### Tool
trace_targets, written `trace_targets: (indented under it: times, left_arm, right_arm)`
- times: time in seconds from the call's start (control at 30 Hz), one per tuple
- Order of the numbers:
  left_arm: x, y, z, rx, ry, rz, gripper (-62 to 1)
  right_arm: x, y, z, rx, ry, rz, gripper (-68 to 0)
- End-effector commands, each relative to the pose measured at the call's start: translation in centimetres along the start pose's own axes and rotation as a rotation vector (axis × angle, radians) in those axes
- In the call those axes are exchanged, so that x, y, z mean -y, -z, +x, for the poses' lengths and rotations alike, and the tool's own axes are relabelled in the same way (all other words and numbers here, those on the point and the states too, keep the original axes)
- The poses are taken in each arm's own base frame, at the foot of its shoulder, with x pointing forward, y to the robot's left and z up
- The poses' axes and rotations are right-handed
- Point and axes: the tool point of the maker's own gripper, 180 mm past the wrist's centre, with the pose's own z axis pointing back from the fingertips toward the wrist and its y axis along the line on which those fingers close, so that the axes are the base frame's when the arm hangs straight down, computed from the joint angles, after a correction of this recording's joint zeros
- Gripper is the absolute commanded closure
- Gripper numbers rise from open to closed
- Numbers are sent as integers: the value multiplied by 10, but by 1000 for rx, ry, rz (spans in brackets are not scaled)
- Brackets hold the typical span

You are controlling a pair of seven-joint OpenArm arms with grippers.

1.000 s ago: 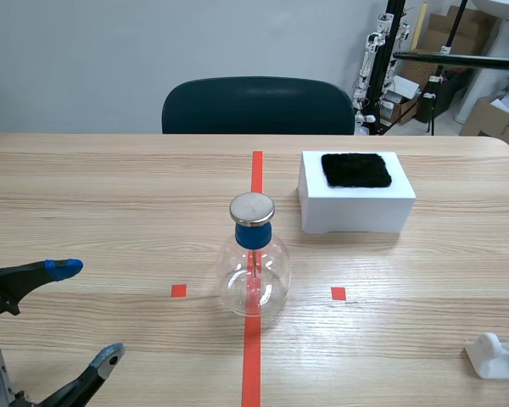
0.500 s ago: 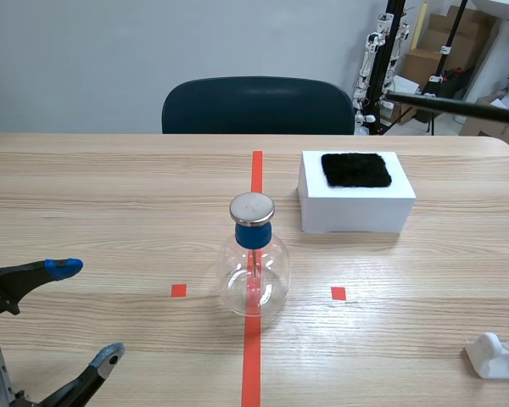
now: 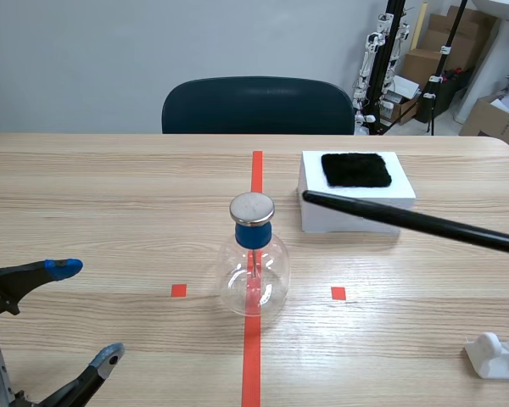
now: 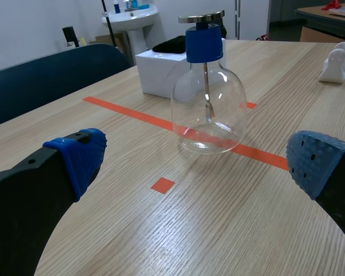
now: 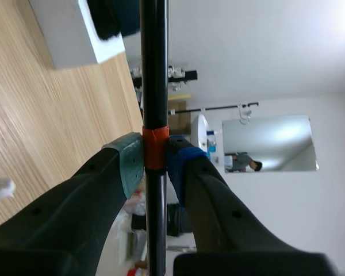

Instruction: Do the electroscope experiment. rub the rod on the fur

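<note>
A long black rod (image 3: pixel 407 222) comes in from the right, slanting over the table. Its tip hangs in front of the white box (image 3: pixel 356 212), just right of the electroscope's metal cap. In the right wrist view my right gripper (image 5: pixel 155 164) is shut on the rod (image 5: pixel 154 69) at its orange tape band. A patch of black fur (image 3: pixel 356 170) lies on top of the box. The electroscope flask (image 3: pixel 253 267), glass with a blue neck, stands on the centre tape line. My left gripper (image 3: pixel 86 312) rests open at the near left, with the flask (image 4: pixel 208 109) ahead of it.
A dark chair (image 3: pixel 259 106) stands behind the table's far edge. A small white object (image 3: pixel 496 354) lies at the near right corner. Stands and cardboard boxes fill the room's back right.
The rod has swung down from high at the back right. Its tip now sits low in front of the white box. The left arm has not moved.
</note>
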Motion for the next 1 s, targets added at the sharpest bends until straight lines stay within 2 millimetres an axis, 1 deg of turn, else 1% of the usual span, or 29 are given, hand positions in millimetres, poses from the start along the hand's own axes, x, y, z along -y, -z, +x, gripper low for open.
trace_targets:
  times: [0.0, 0.1, 0.27, 0.47, 0.73, 0.97]
  left_arm:
    - [-9, 0, 8, 28, 22, 14, -623]
    - [-9, 0, 8, 28, 22, 14, -623]
    - [-9, 0, 8, 28, 22, 14, -623]
    - [-9, 0, 8, 28, 22, 14, -623]
    - [-9, 0, 8, 28, 22, 14, -623]
    - [-9, 0, 8, 28, 22, 14, -623]
  right_arm:
    - [10, 4, 5, 33, -12, -40, 3]
    - [16, 9, 12, 52, -4, -68, 3]
    - [32, 21, 24, 66, -10, -123, 3]
    - [46, 36, 34, 66, 7, -162, 3]
    - [43, 41, 42, 87, 15, -148, 3]
    - [42, 41, 43, 93, 17, -145, 3]
